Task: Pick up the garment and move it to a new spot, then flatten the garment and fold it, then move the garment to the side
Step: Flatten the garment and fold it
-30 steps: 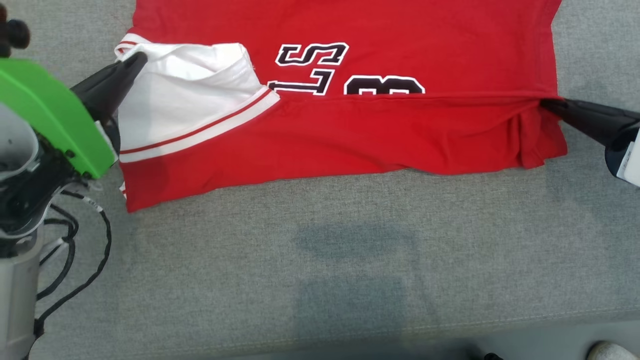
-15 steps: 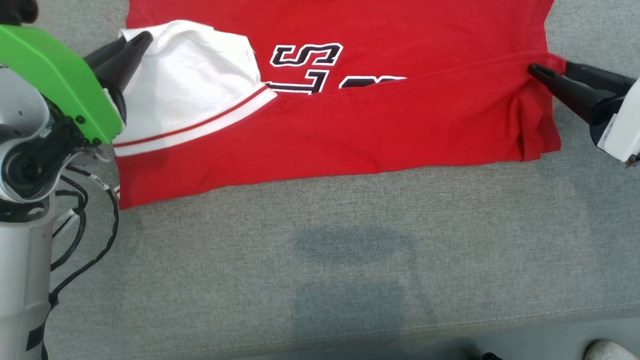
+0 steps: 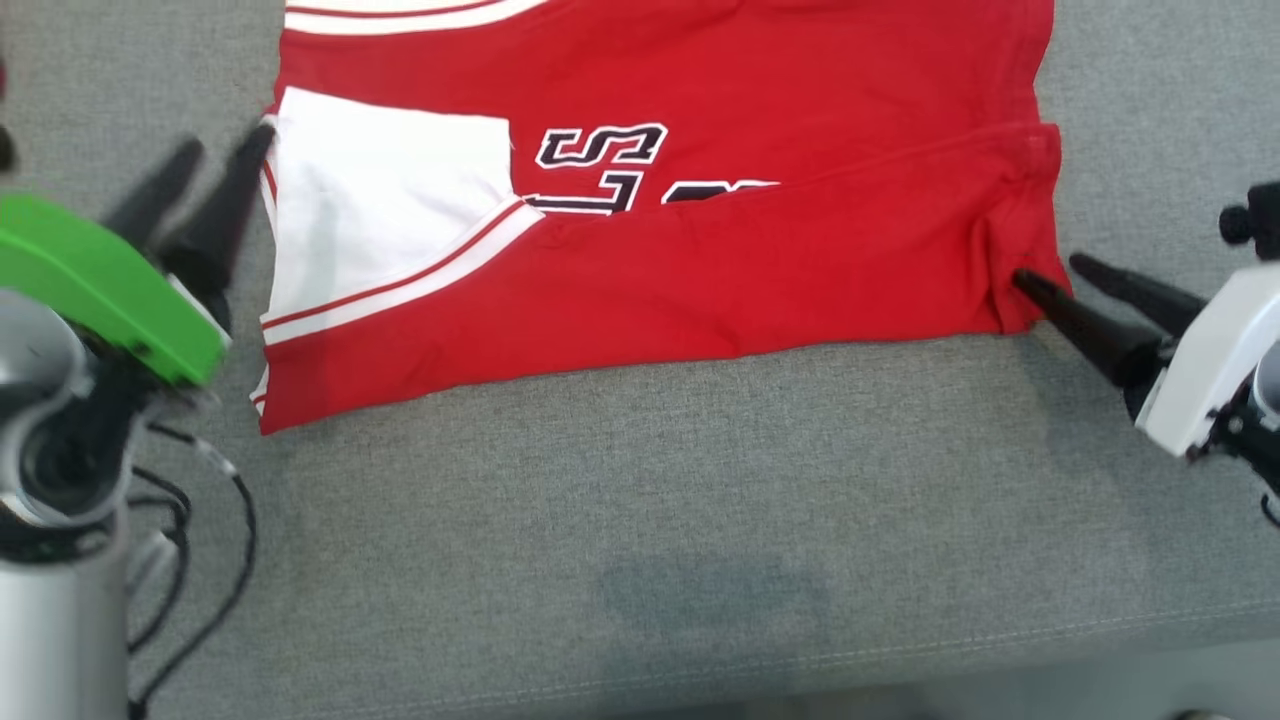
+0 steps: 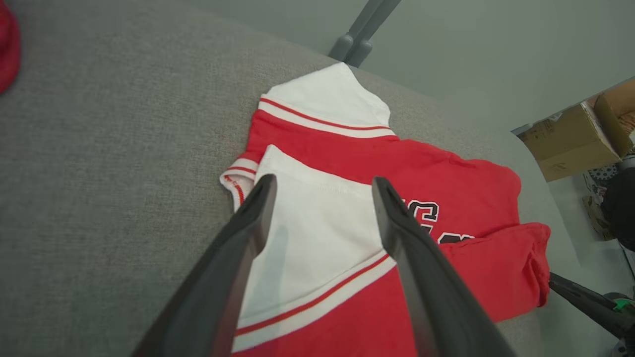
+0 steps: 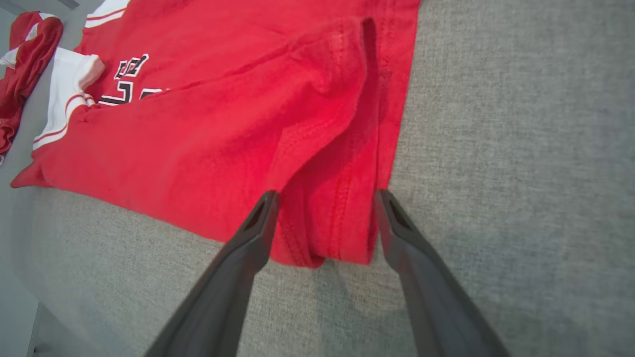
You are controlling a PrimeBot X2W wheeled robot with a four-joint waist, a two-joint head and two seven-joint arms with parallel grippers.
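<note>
Cushion: a grey woven surface [image 3: 700, 520] runs under everything, with a seam along its near edge.
Shirt: the red shirt [image 3: 780, 280] lies spread on the far half of the cushion. Its near part is folded up over the body, and the fold's edge runs across the chest. A second ago that edge was lifted at both ends; now it lies flat.
Sleeve: the white sleeve [image 3: 390, 210], trimmed with red stripes, sits flat on the shirt's left end. Earlier it was bunched up in a pinch.
Left claw: the left gripper [image 3: 226, 143] is released, its fingers spread, just beside the sleeve's outer edge. It is blurred in the head view. In its own wrist view the left gripper [image 4: 323, 182] hangs over the white cloth. A second ago it was clenched on that sleeve.
Right claw: the right gripper [image 3: 1048, 268] is released too. Its nearer finger is at the shirt's lower right corner, and in its wrist view that corner lies between the spread fingers [image 5: 248, 248]. Earlier it pinched the fold.
Lettering: the black letters [image 3: 600, 148] are half covered by the fold.
</note>
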